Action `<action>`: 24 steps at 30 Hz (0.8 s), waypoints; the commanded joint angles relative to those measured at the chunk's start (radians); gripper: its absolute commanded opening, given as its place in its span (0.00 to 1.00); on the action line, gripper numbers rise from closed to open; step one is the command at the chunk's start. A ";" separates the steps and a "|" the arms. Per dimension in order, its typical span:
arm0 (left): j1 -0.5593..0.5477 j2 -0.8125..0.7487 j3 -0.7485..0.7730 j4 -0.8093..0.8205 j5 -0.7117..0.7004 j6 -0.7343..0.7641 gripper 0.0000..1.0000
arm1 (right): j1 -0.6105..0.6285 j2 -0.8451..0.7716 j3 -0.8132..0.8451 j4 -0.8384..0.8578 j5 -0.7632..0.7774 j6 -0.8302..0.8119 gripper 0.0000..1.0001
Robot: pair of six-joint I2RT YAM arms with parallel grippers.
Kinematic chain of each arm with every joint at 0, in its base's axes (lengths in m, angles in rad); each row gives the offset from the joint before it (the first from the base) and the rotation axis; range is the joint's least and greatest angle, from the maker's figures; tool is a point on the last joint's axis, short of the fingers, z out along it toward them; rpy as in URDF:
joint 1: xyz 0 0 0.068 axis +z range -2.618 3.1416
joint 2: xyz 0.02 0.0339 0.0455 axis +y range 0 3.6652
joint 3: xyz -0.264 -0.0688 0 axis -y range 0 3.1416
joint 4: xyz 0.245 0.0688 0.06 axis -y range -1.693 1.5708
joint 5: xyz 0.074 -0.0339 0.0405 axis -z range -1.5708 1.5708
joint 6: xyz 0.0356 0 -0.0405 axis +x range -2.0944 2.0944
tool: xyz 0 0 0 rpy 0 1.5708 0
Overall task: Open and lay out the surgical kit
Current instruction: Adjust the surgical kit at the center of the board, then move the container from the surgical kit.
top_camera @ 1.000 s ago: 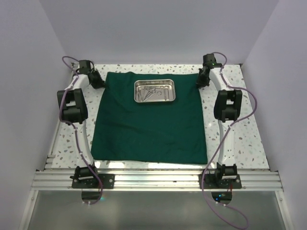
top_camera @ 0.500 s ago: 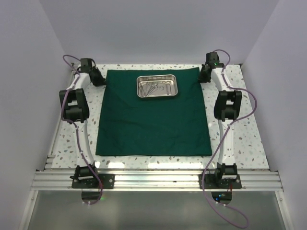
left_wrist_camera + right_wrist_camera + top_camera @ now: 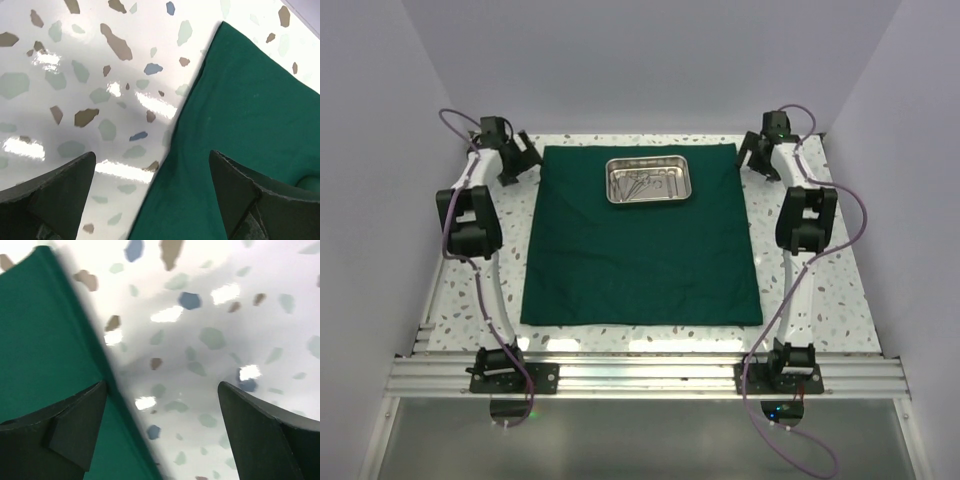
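Observation:
The surgical kit's dark green cloth (image 3: 640,250) lies spread flat as a large square on the table. On its far middle stands the shiny steel tray (image 3: 649,181), with small steel instruments (image 3: 642,184) inside. My left gripper (image 3: 520,160) hovers open just outside the cloth's far left corner. In the left wrist view my left gripper (image 3: 152,155) straddles the cloth's edge (image 3: 250,115), holding nothing. My right gripper (image 3: 753,156) is open beside the far right corner. The right wrist view shows my right gripper (image 3: 161,385) over the speckled table, with the cloth (image 3: 45,340) under its left finger (image 3: 65,430).
The speckled white table (image 3: 840,290) shows in strips on both sides of the cloth. White walls close in the left, right and far sides. An aluminium rail (image 3: 640,375) carrying the arm bases runs along the near edge.
The cloth was drawn toward the far side and flattened, carrying the tray with it. Both grippers have since opened, let go of its far corners and moved slightly outward.

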 commanded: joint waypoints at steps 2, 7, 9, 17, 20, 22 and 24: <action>0.001 -0.134 0.043 -0.031 0.054 0.024 1.00 | -0.008 -0.157 -0.018 -0.008 0.074 -0.041 0.98; -0.091 -0.117 0.121 -0.100 0.076 0.047 1.00 | -0.006 -0.359 -0.200 -0.034 0.063 -0.024 0.99; -0.151 -0.103 0.135 -0.115 0.066 0.053 1.00 | -0.006 -0.435 -0.277 -0.037 0.046 -0.024 0.99; -0.320 -0.079 0.089 -0.058 0.005 0.025 1.00 | -0.006 -0.882 -0.744 -0.048 -0.029 0.017 0.99; -0.360 -0.046 0.121 -0.060 -0.013 0.013 1.00 | -0.005 -0.990 -0.884 -0.042 -0.052 0.032 0.99; -0.380 -0.017 0.154 -0.068 -0.027 0.010 1.00 | -0.005 -1.070 -0.952 -0.054 -0.058 0.037 0.99; -0.395 0.009 0.184 -0.086 -0.050 0.009 1.00 | -0.006 -1.134 -0.987 -0.079 -0.077 0.038 0.99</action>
